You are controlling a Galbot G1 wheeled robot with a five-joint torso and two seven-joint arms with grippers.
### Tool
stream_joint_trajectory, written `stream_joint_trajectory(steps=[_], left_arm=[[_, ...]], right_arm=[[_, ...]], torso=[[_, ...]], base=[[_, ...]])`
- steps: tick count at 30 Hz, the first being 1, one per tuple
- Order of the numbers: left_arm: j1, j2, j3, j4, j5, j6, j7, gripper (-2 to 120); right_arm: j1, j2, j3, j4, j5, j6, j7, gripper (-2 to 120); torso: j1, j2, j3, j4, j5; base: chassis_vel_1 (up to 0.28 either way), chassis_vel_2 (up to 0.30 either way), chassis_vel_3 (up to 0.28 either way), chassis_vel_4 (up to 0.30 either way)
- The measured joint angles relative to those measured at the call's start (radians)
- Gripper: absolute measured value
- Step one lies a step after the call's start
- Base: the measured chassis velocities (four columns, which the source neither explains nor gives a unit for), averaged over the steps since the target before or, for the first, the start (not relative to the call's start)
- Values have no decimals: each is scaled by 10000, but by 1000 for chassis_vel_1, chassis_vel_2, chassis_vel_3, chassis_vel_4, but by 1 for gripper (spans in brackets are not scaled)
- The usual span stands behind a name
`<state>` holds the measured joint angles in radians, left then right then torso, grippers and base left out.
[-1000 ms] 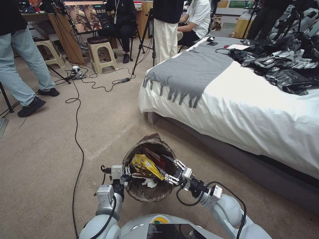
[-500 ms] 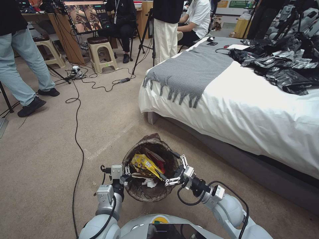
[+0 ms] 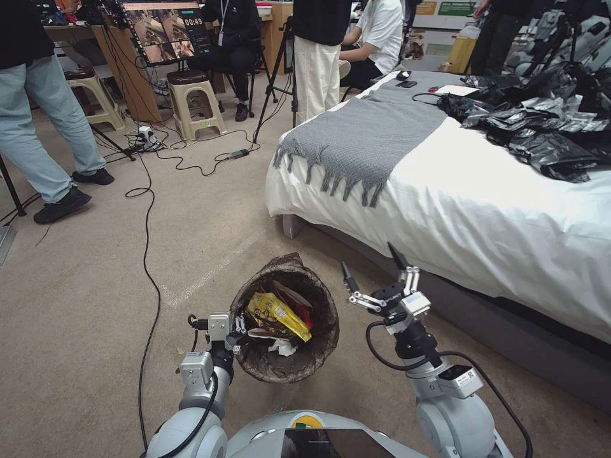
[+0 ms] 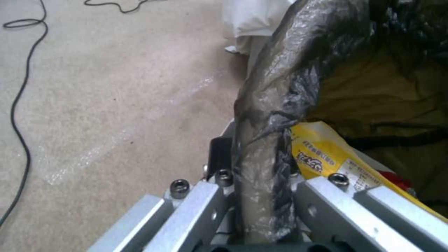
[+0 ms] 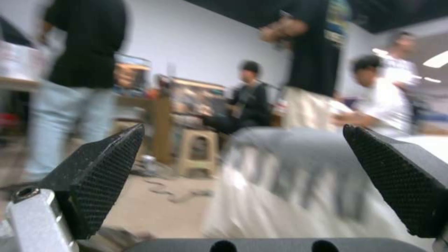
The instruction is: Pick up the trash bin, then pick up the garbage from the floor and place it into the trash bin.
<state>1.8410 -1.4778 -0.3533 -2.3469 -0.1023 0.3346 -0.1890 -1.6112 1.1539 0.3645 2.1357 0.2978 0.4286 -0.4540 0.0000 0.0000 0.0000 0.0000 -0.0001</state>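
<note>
Beside the bed (image 3: 484, 210), on the near carpet (image 3: 83, 305), the trash bin (image 3: 284, 331) is held steady by the left gripper (image 3: 237, 331), whose fingers are pinched on the bagged rim at the bin's left side; in the left wrist view the liner (image 4: 261, 147) is seen clamped between the two metal fingers (image 4: 322, 196). The right gripper (image 3: 375, 277) has been lifted out of the bin since half a second ago and is now raised to the bin's right, pointing away toward the bed, its fingers spread wide and empty. A drop has apparently just been completed: a yellow wrapper (image 3: 277, 313), red scraps and white tissue are lying inside the bin. No further garbage can be made out on the visible carpet, so the task is judged near its end. The bin's body looks dark brown under the liner, and the right wrist view is blurred.
</note>
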Motion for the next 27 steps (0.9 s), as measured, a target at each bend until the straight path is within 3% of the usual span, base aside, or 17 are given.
stream_joint_trajectory(steps=[2, 4, 5, 11, 27], left_arm=[[-55, 9, -55, 6, -63, -2, -3, 0], [-64, 10, -61, 7, -71, -2, -4, 0], [-86, 19, -100, 6, -123, -6, -11, 0], [-139, 48, -284, -16, -231, -82, -14, 0], [-155, 92, -411, -363, -499, -7, -19, 0]], right_arm=[[-383, 657, 422, 810, -441, 218, 1193, 100], [-423, 727, 473, 874, -525, 234, 1341, 100], [-716, 1116, 783, 1123, -1036, 203, 2235, 100], [-1469, 1860, 1192, 730, -1764, 165, 3688, 100], [-1306, 1999, 1317, -12, -1707, 381, 3934, 100]], torso=[[0, 0, 0, 0, -1], [0, 0, 0, -1, -1], [0, 0, 0, 0, 0], [0, 0, -1, -2, 1], [0, 0, 0, 0, 0]], base=[[0, 0, 0, 0], [0, 0, 0, 0], [0, 0, 0, 0], [0, 0, 0, 0], [17, 19, 19, 21]])
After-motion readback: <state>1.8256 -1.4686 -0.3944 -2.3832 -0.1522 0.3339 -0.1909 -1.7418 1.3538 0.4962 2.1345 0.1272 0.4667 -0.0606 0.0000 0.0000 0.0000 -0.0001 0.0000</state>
